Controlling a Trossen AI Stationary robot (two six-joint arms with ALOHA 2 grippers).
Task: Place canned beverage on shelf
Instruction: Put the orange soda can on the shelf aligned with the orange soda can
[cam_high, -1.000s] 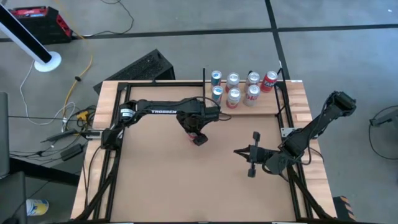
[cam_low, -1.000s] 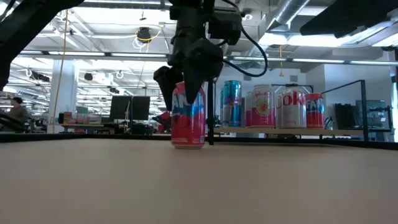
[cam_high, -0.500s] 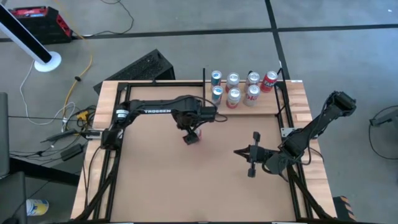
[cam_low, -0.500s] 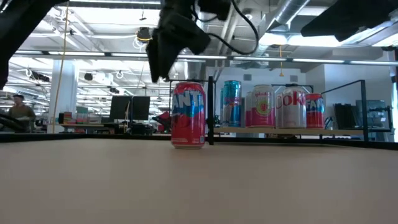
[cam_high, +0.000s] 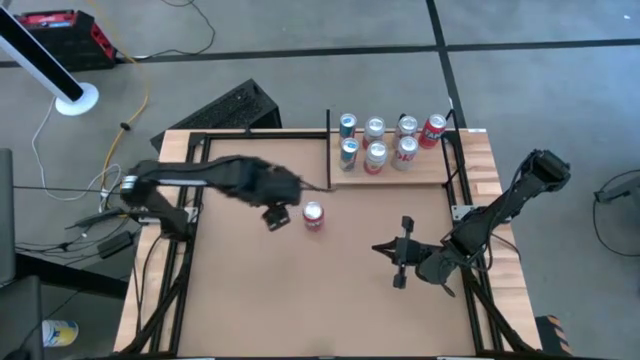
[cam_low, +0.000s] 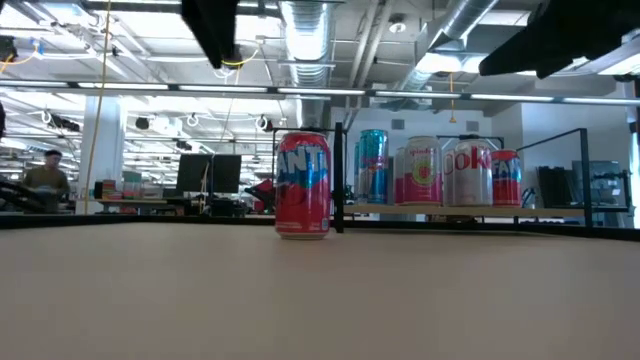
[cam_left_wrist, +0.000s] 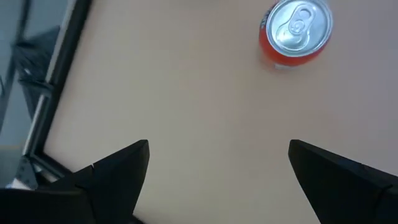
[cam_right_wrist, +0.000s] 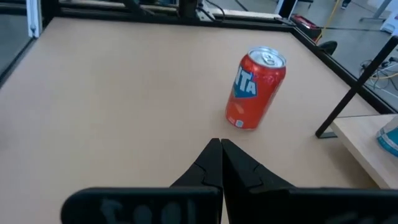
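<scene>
A red soda can (cam_high: 313, 216) stands upright on its base on the brown tabletop, also in the low view (cam_low: 302, 185), the left wrist view (cam_left_wrist: 295, 32) and the right wrist view (cam_right_wrist: 255, 88). My left gripper (cam_high: 274, 217) is open and empty, above the table just left of the can. My right gripper (cam_high: 398, 257) is shut and empty over the table's right part. The pale wood shelf (cam_high: 425, 170) at the far right holds several cans (cam_high: 376, 152).
Black metal posts (cam_high: 328, 150) edge the shelf and a black frame (cam_high: 190, 250) runs along the table's left and right sides. Open tabletop (cam_high: 300, 300) lies toward the near edge.
My left gripper has let go of the red can, risen, and drawn back toward the table's left edge. The can stays upright where it was set down. My right gripper has shifted slightly toward the near left.
</scene>
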